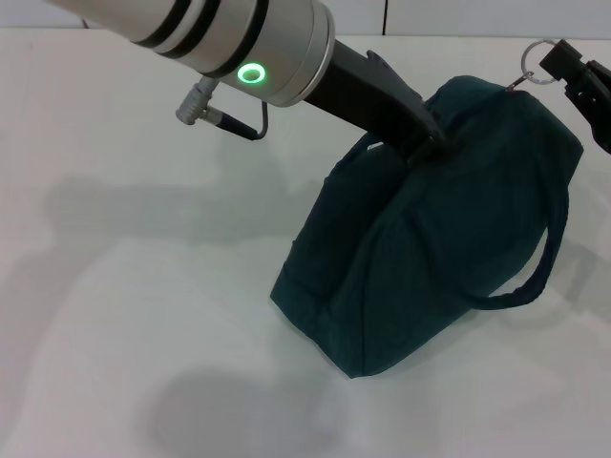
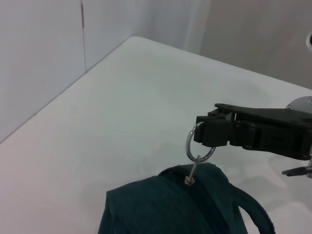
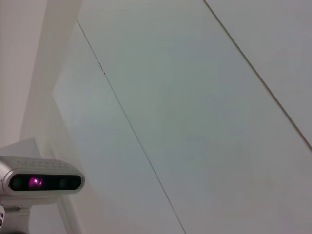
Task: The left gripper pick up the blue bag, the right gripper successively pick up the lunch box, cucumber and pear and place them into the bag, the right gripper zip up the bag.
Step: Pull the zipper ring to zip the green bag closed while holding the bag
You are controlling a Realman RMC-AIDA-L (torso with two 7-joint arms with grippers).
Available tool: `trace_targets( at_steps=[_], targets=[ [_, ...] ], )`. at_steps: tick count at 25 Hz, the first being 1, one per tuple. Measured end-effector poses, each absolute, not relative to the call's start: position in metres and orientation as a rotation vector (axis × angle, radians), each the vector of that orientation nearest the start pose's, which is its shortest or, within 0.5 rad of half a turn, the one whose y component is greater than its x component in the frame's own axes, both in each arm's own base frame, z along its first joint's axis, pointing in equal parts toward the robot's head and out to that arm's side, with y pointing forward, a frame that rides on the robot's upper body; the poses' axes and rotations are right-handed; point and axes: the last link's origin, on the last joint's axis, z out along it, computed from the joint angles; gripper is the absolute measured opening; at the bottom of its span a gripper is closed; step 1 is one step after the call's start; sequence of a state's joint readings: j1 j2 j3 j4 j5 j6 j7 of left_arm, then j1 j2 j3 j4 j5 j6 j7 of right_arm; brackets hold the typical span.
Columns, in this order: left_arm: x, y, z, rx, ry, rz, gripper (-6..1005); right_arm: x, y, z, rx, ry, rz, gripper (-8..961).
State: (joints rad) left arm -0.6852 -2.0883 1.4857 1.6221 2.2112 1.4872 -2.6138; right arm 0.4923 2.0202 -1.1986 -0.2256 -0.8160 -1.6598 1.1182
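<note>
Bag (image 1: 430, 239), dark teal-blue fabric, standing on the white table (image 1: 115, 286) right of centre in the head view, zipped along its top, tilted so its upper end points toward the upper right of the frame; one looped handle (image 1: 535, 277) hangs down its right side. Zipper ring-pull (image 1: 537, 51), a silver ring at the bag's upper right tip, pulled up and away from the fabric; in the left wrist view the same ring (image 2: 199, 144) stands above the bag (image 2: 170, 204) on a short metal tab. Right gripper (image 1: 563, 59), black, at the upper right edge of the head view, its fingers closed on the ring-pull; in the left wrist view it (image 2: 207, 131) reaches in from the right side of the frame, the ring threaded at its tip. Left gripper (image 1: 425, 138), black claw on an arm with a silver cylindrical section showing a green light ring (image 1: 251, 73), reaching from the upper left of the head view down to the bag's top edge, clamped on the fabric there beside the second handle. Right wrist view: pale wall panels only, with a camera unit (image 3: 41, 183) at the lower left of the frame.
</note>
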Motion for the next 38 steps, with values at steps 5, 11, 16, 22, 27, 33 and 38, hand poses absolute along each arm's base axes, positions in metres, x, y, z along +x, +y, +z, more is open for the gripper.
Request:
trace_targets(
  at_steps=[5,11,16,22,27,33,38],
  targets=[
    [-0.036,0.334,-0.006,-2.880,-0.511,-0.082,141,0.241,0.320,0.013,-2.149,0.659,1.564,9],
    [-0.035,0.334,-0.006,-2.883,-0.506,-0.081,116,0.241,0.321,0.013,-2.151,0.657,1.565,9],
    [-0.035,0.334,-0.006,-2.886,-0.493,-0.082,95,0.240,0.321,0.013,-2.152,0.657,1.567,10],
    [-0.034,0.334,-0.006,-2.886,-0.492,-0.084,75,0.240,0.321,0.013,-2.152,0.666,1.571,10],
    [-0.035,0.334,-0.007,-2.887,-0.495,-0.081,74,0.240,0.321,0.013,-2.150,0.666,1.573,9],
    [-0.034,0.333,-0.005,-2.888,-0.491,-0.089,74,0.244,0.321,0.016,-2.116,0.679,1.572,10],
    [-0.032,0.332,-0.003,-2.893,-0.489,-0.107,73,0.259,0.320,0.020,-2.030,0.744,1.541,10]
  ],
)
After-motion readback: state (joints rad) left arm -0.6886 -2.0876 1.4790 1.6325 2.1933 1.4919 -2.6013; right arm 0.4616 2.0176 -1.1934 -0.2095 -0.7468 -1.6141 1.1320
